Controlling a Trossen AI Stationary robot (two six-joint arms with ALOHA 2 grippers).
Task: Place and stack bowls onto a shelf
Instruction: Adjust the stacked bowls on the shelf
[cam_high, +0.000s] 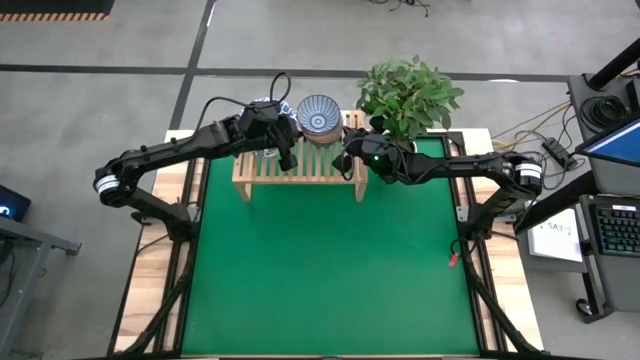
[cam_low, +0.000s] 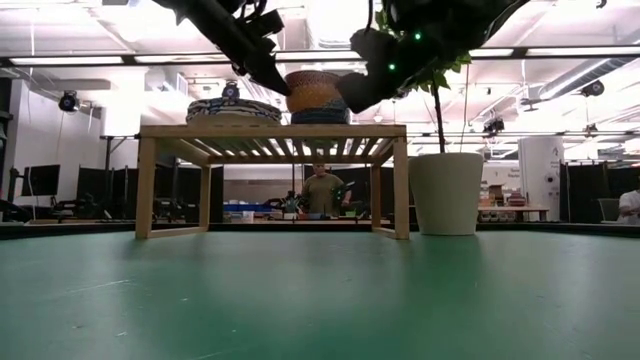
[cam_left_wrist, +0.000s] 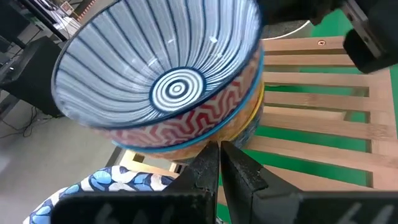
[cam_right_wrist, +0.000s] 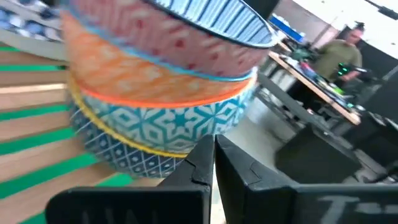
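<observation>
Both grippers are closed and empty: left gripper (cam_high: 288, 157) at 9 o'clock, right gripper (cam_high: 343, 160) at 3 o'clock of the stacked bowls (cam_high: 318, 117) on the shelf (cam_high: 300, 172).

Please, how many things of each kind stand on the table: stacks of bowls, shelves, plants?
Stacks of bowls: 2, a tall stack and a low wide stack
Shelf: 1
Potted plant: 1
Total: 4
</observation>
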